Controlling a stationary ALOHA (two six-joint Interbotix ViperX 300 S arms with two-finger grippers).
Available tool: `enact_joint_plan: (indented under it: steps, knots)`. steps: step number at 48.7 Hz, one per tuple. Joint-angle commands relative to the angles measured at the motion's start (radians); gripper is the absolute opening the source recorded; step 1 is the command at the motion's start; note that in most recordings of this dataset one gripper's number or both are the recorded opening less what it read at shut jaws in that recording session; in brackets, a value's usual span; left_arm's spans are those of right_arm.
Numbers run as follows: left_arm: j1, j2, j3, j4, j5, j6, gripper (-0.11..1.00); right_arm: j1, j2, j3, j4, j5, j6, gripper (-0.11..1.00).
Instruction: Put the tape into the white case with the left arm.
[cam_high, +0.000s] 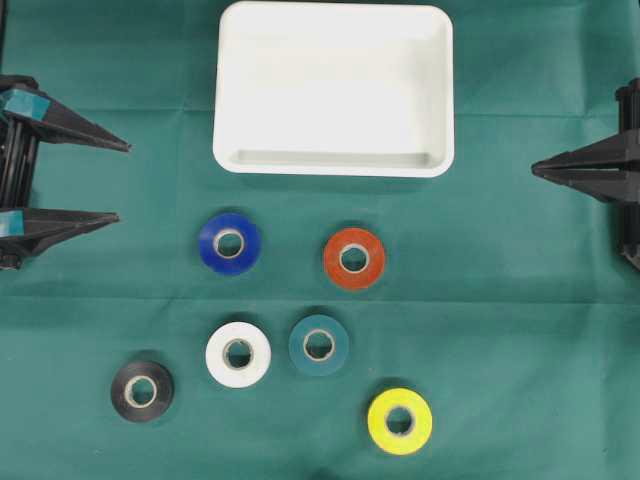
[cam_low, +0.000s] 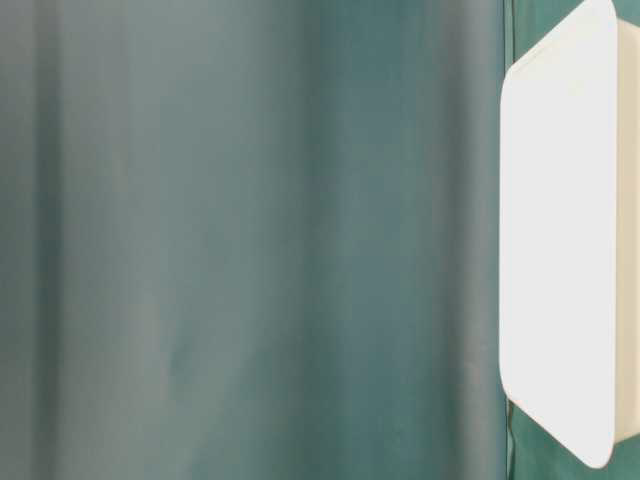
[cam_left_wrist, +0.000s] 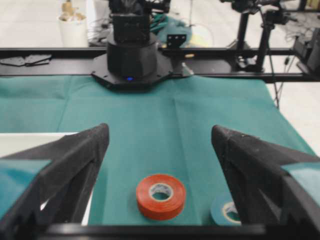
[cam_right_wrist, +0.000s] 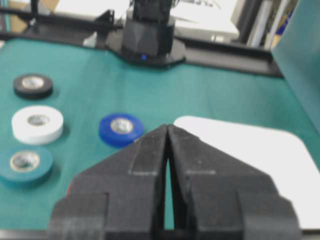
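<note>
tape rolls lie flat on the green cloth (cam_high: 520, 330) in the near half of the overhead view: the yellow roll (cam_high: 400, 421) nearest, then the black roll (cam_high: 142, 391), the white roll (cam_high: 238, 354) and the teal roll (cam_high: 319, 345) just beside each other, then the blue roll (cam_high: 229, 243) and the orange roll (cam_high: 354, 258) closest to the white case (cam_high: 333, 160). all six are apart from one another and none is in the case, which sits beyond them, with nothing in it that can be seen.

at the left edge the left gripper (cam_high: 122, 182) stands with its teal-banded fingers spread wide, holding nothing. at the right edge the right gripper (cam_high: 537, 169) has its jaws pressed together, also holding nothing, well clear of the rolls.

judging from this, the step in hand is the reach to a roll, with nothing yet done of the task. the task names no colour; the blue roll is the closest to the open fingers, while the left wrist view looks straight over the orange one. a sound grasp would bring the fingers down either side of one roll, straddling its outer wall, well centred so the neighbours are not nudged, then lift clear of the case's raised rim before letting go.

both arms are cut off at the frame edges overhead. the table-level view is blurred, showing only green cloth and one side of the case. the left wrist view crops the teal roll and hides the rest behind its own fingers.
</note>
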Motion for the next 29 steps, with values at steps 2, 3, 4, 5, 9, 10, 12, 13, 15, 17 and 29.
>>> enact_joint_plan:
  steps: [2,3,4,5,9,10,12,13,15,17,29]
  knots:
    - [-0.003,0.043,-0.040,-0.002,-0.003,0.000,0.98,-0.006,0.005,0.005,-0.002,0.032,-0.002,-0.10]
    - [-0.003,0.052,-0.044,-0.002,-0.002,0.000,0.98,-0.006,0.005,0.008,-0.003,0.038,-0.002,-0.10]
    - [-0.003,0.061,-0.049,-0.003,0.000,0.000,0.98,-0.006,0.005,0.012,-0.002,0.044,-0.002,-0.09]
    - [-0.003,0.071,-0.054,-0.002,0.002,0.000,0.98,-0.008,0.005,0.015,-0.002,0.051,-0.002,-0.10]
    - [-0.003,0.114,-0.075,-0.003,0.012,0.000,0.98,-0.008,0.003,0.028,-0.002,0.069,-0.002,-0.10]
    - [-0.003,0.126,-0.081,-0.003,0.014,0.000,0.98,-0.008,0.002,0.032,-0.003,0.074,-0.002,-0.09]
    - [-0.003,0.147,-0.092,-0.003,0.021,0.000,0.98,-0.008,-0.002,0.038,-0.002,0.081,-0.002,-0.10]
    - [-0.003,0.167,-0.100,-0.003,0.025,0.000,0.98,-0.008,-0.003,0.043,-0.003,0.086,-0.002,-0.10]
    - [-0.003,0.190,-0.112,-0.002,0.029,-0.002,0.98,-0.008,-0.008,0.052,-0.003,0.095,-0.002,-0.10]
    - [-0.003,0.216,-0.123,-0.003,0.032,0.000,0.98,-0.008,-0.014,0.061,-0.005,0.106,-0.002,-0.09]
    - [-0.003,0.365,-0.201,-0.003,0.080,-0.002,0.98,-0.008,-0.052,0.117,-0.052,0.155,-0.002,-0.09]
